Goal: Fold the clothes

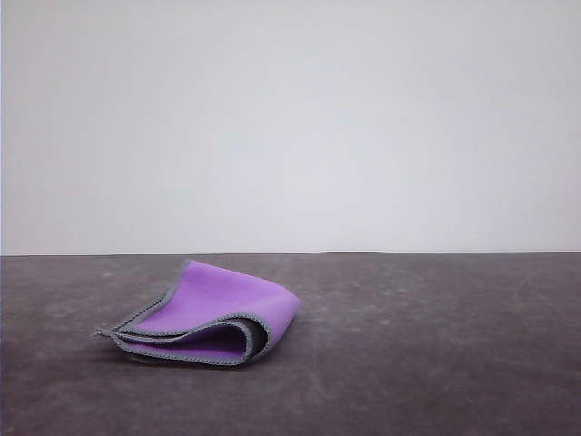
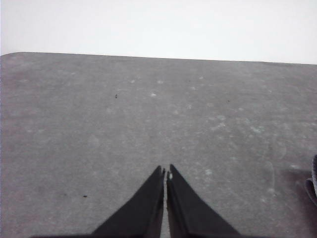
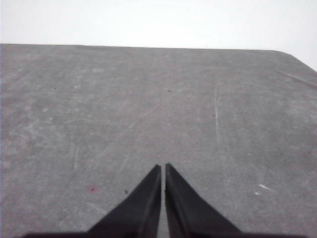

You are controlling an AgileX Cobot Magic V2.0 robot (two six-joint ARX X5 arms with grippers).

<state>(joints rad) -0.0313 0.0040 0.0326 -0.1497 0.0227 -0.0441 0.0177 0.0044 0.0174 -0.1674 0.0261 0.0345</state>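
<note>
Front view, cloth: folded cloth (image 1: 211,318) lies on the table (image 1: 436,363), in the lower left-centre of the frame, purple face outward.
Front view, layers: several layers are stacked, with grey stitched hems running along the near edge and up the left side; a rounded fold sits at the right end (the inner layers curl loosely there and do not lie quite flat).
Front view, surface: the table is dark grey and mottled, filling the lower part of the frame; a plain pale wall (image 1: 290,118) fills the rest above it.
Left wrist view, gripper: left gripper (image 2: 166,173) shows at the bottom centre, its two dark fingers (image 2: 143,208) pressed nearly together, with only a thin slit of light between the tips and nothing held.
Left wrist view, cloth: a small dark sliver of the cloth's edge (image 2: 313,181) shows at the right border, lower down, well apart from the fingers.
Left wrist view, surface: scuffed grey table with pale flecks, its far edge across the upper part of the frame.
Right wrist view, gripper: right gripper (image 3: 163,167) shows at the bottom centre, jaws closed to a hairline gap, gripping nothing.
Right wrist view, surface: grey table with faint pale scratches (one long streak on the right half) and a rounded corner at the upper right.
</note>
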